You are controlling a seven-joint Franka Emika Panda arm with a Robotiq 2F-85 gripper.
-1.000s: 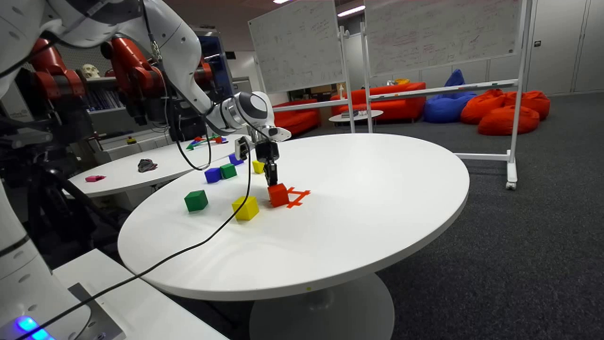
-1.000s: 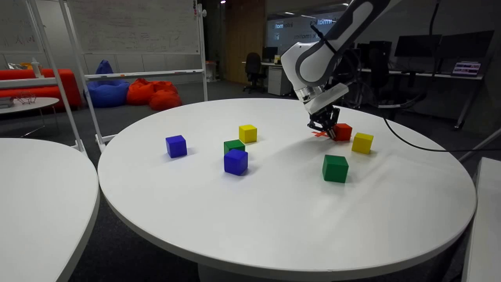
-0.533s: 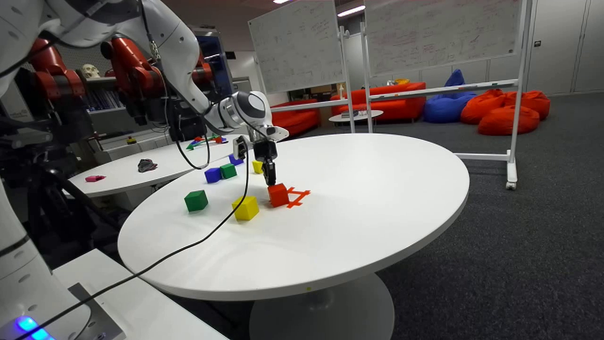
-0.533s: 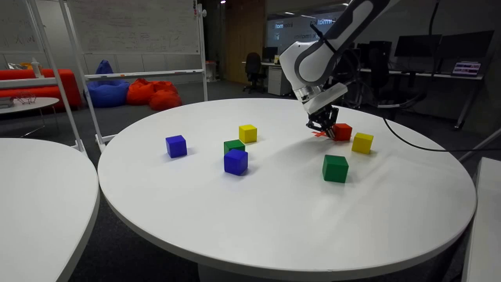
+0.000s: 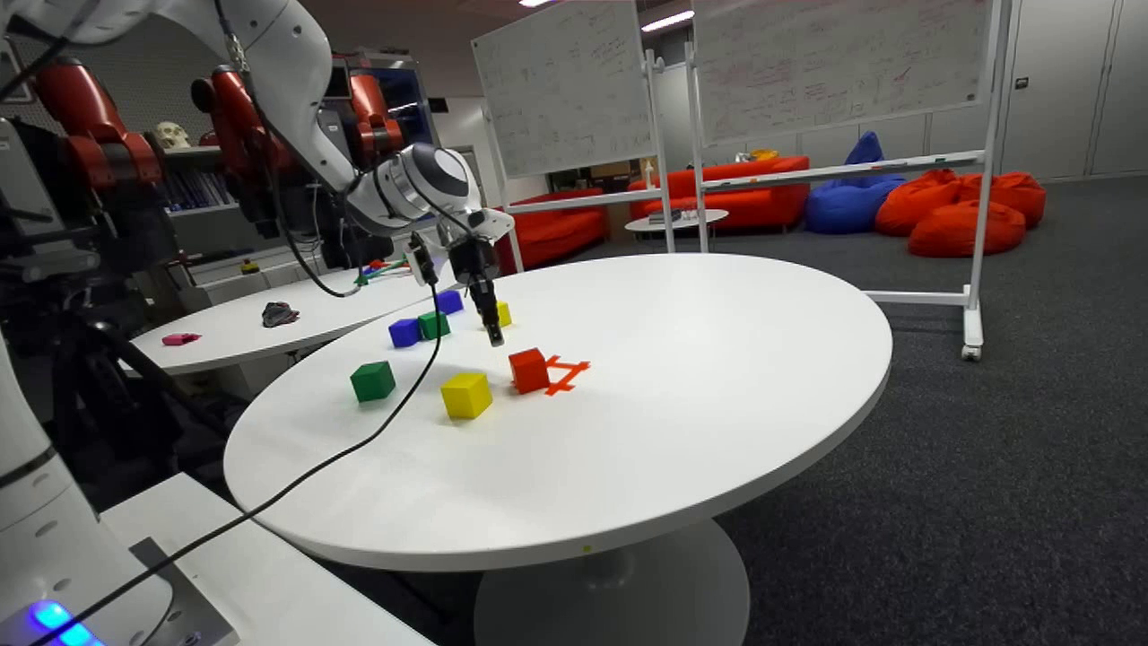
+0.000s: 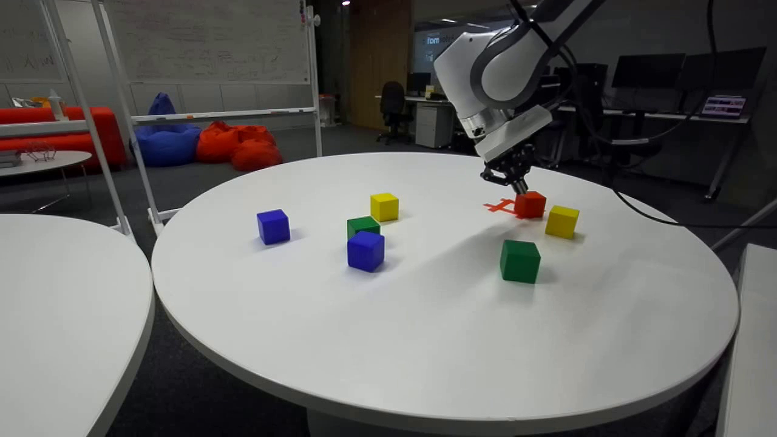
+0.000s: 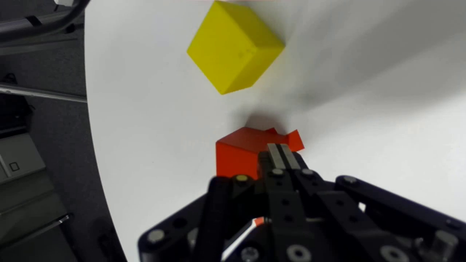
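Gripper (image 7: 279,145) rises, apart from red cube (image 7: 236,159), inside surface's edge (image 5: 538,560); fingers (image 7: 275,156) together, empty: likely repositioning, next needing clearance.

Arm (image 5: 287,63): extended, sloping down | wrist (image 6: 504,76): tilted | fingers (image 7: 275,156): pressed together, pointing down aslant

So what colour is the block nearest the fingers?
Red; the block shows best in an exterior view, where the fingers don't cover it.
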